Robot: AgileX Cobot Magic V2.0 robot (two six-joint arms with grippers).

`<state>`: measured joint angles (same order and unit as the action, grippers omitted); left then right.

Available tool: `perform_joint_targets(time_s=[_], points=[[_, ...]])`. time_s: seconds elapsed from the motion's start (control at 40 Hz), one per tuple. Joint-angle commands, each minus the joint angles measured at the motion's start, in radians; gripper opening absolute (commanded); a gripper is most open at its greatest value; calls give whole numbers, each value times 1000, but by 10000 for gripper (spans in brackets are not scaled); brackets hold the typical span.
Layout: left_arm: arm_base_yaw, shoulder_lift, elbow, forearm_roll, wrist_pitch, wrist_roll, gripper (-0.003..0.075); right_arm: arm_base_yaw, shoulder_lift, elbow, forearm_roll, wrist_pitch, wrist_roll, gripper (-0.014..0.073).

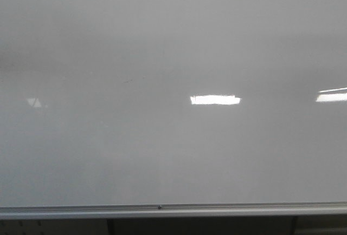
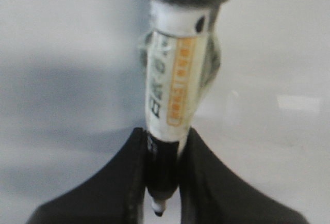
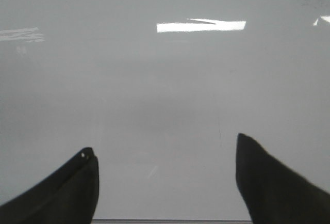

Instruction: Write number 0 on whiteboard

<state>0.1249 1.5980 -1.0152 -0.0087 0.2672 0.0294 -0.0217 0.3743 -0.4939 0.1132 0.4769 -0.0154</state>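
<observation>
The whiteboard fills the front view, glossy pale grey, with its silver bottom rail low in the view. No number 0 shows on it in any view. Neither gripper shows in the front view. In the left wrist view my left gripper is shut on a marker with a white and orange label; its black nib end pokes out between the fingers, in front of the board. In the right wrist view my right gripper is open and empty, facing the bare board.
Bright rectangular light reflections lie on the board at the middle and the right edge. A faint small mark shows on the board left of centre. Dark structure lies under the rail.
</observation>
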Motion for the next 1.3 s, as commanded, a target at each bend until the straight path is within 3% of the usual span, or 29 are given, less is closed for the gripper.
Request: perform_joint_targets(time_s=[0.0,0.2,0.45,0.599,0.699,0.874,1.074,1.274], points=[[-5,-76,-34,-9,-17,-6,-19,-7,15,-35,4,-75,-1,573],[-114,-188,-35,-49,194,76,-18,-7,29,-47,4,-56,-1,573],[-350,-259,-35,-449,481,524,-19,0,190,-149,14,71,-2,573],[-487,-260,-35,-619,619,686,-19,40,299,-227,63,158,-39,573],[-595,-260,-35,-688,688,783,-19,95,387,-304,176,246,-141,573],[-745,-260,-35,-732,800,864,-19,197,548,-450,514,459,-435,573],[-806,-260,-35,-735,814,875,-19,235,673,-525,783,651,-644,573],[-815,-260,-35,-746,814,875,-19,271,771,-535,897,712,-720,573]])
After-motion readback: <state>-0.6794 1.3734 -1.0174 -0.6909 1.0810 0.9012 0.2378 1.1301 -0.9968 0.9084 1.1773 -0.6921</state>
